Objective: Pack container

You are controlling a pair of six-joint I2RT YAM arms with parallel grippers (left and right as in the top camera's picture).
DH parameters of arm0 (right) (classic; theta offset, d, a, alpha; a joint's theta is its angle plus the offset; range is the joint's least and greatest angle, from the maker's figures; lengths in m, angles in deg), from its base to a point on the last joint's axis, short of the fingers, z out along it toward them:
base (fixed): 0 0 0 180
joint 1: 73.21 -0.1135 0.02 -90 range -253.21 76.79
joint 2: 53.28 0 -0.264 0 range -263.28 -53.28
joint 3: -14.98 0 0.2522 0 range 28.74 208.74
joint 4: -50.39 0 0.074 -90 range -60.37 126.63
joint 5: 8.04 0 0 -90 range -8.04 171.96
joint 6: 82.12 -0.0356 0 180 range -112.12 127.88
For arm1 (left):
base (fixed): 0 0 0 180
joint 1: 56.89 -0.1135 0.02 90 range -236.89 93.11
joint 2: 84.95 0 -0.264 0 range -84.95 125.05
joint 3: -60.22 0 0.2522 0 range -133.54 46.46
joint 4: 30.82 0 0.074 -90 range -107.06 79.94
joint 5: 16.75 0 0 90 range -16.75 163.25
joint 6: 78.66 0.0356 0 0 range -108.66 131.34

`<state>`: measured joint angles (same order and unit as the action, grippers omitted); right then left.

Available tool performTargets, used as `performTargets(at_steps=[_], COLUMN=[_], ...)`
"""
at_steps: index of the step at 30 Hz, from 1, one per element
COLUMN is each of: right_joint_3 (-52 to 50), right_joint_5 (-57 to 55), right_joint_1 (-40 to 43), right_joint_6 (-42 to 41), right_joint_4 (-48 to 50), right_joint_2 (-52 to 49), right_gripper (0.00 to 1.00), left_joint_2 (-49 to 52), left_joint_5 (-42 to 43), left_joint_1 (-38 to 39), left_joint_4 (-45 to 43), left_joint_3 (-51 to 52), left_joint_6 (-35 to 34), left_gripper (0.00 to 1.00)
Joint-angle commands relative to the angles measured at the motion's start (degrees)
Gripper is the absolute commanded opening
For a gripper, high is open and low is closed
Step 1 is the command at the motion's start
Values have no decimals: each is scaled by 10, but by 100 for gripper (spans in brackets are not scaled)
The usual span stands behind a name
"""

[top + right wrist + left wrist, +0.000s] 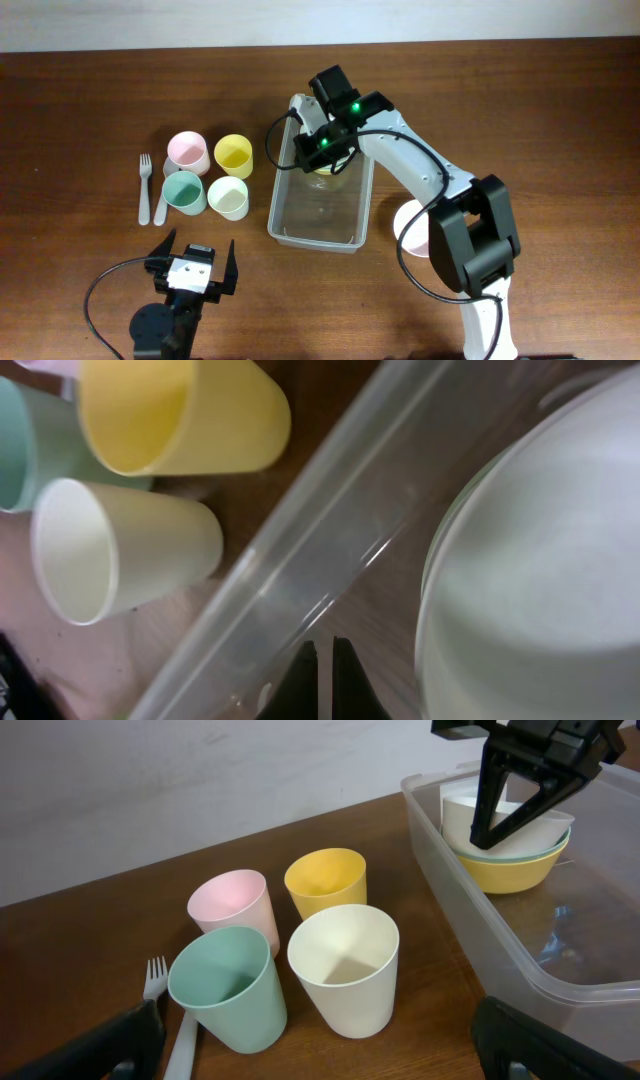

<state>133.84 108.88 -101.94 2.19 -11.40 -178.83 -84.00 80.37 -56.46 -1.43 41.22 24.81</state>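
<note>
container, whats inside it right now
A stack of bowls at the container's far end, white over green over yellow. The right gripper covers part of the top bowl.

My right wrist view is blurred and soft; glare streaks the clear plastic rectangular container [300,550] toward seven o'clock. Overhead light is even.

wooden table [80,100] with cups [185,190], fork [144,185], container [315,243]

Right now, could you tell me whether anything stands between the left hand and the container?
Nothing visible does. Only bare table lies between the left hand and the container; the cream cup stands just left of that path.
</note>
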Motion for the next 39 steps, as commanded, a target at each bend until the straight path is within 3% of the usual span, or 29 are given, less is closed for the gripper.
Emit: performTargets(at_steps=[1,8,16,22,39], right_joint_3=[2,9,37,37,29], right_joint_5=[-5,125,110,26,32], right_joint_1=[3,10,23,42,23], right_joint_6=[10,70,70,70,74], right_joint_4=[0,-3,-4,-16,-37], right_joint_2=[3,17,49,43,-8], right_gripper=[4,4,4,4,4], left_joint_2=[-3,-3,-3,-3,-3], left_joint_5=[6,6,6,6,6], left_joint_1=[3,3,3,3,3], left_joint_4=[0,0,0,0,0], left_joint_3=[3,3,3,3,3], left_joint_6=[-7,-7,-7,-7,-7], left_gripper=[100,100,100,100,100])
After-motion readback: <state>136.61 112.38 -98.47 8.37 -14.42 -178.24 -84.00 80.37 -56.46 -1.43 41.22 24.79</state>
